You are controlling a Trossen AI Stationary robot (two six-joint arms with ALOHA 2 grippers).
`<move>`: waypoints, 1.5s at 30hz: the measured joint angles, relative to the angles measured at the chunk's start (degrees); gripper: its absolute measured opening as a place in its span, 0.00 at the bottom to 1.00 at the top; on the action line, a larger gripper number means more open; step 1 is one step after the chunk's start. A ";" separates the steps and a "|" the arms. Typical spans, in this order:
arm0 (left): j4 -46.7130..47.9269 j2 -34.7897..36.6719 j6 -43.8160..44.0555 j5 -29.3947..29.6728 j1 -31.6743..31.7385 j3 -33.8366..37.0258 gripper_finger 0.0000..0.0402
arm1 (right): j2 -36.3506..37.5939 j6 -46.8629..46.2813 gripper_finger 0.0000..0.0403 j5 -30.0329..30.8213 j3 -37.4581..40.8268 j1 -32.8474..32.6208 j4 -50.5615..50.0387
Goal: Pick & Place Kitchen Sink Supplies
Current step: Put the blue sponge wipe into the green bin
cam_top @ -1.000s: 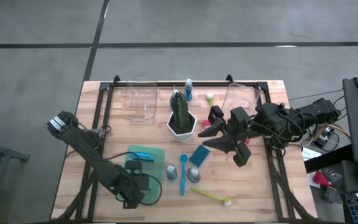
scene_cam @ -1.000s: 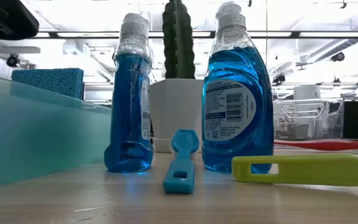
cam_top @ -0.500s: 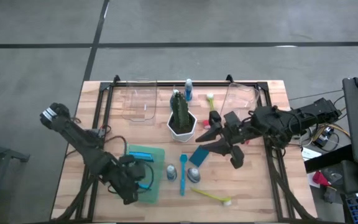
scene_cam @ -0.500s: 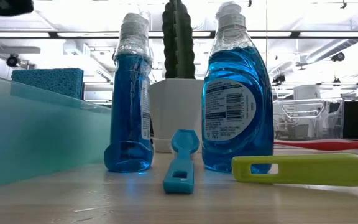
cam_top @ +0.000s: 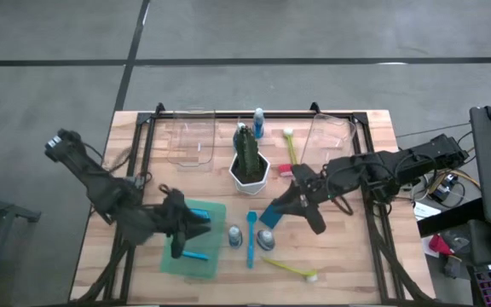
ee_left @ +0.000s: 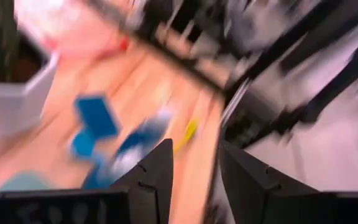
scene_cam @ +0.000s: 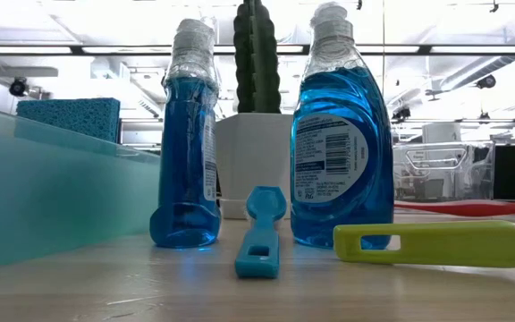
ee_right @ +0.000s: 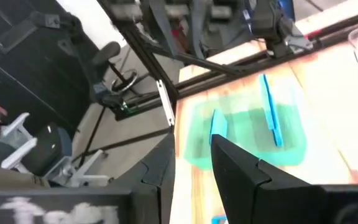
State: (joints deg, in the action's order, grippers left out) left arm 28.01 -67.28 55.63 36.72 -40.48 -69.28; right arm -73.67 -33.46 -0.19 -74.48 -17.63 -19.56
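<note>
Spotted dark blue sponge flat on desk, in front of cactus, just beside the two front bottles. Put right pincer above that sponge's edge, high over the desk. Saw its fingers a little apart with nothing clamped between them in the right wrist view. Judged the step as the approach to grasp this sponge, not yet a lift. Figured the next move called for a squeeze on the sponge's thin edge, then a raise clear of the cactus pot. Could not tell the drop spot; guessed the green tray. Placed left pincer over the tray's near side, fingers apart, nothing held. Found light blue sponge already on the tray, with a thin blue brush beside it. Counted two sponges: one dark, one light. Counted four bottles: left front bottle and right front bottle upright on the desk, two back bottles behind the cactus. Counted five brushes: tray one, blue desk brush between the front bottles, yellow brush nearest the front edge, pink brush right of the cactus, another yellow-green brush at the back right of the cactus. Counted two clear bins at the back, one cactus, one tray.
</note>
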 joint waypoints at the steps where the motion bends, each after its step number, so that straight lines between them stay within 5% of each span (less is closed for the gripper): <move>1: -2.96 0.61 -1.07 1.36 0.17 0.02 0.30 | 0.01 -0.28 0.25 -0.07 0.00 -0.12 -0.24; 12: -24.07 5.21 -18.69 6.91 4.30 -0.53 0.30 | 0.09 -6.74 0.25 0.34 0.00 -0.35 -4.43; 31: -24.48 10.11 -37.99 6.70 6.74 -0.85 0.30 | 0.11 -31.67 0.28 3.21 0.76 -3.85 -23.65; 38: -24.47 10.23 -40.65 6.70 6.78 -0.83 0.30 | 0.11 -41.17 0.28 6.60 7.56 -5.12 -22.33; 45: -24.48 10.30 -40.56 6.67 6.85 -0.83 0.30 | 0.16 -57.89 0.30 7.41 21.04 -5.09 -7.70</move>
State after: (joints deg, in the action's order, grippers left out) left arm 3.53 -56.97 15.07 43.40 -33.63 -70.11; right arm -73.51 -91.35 7.23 -53.44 -22.72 -27.26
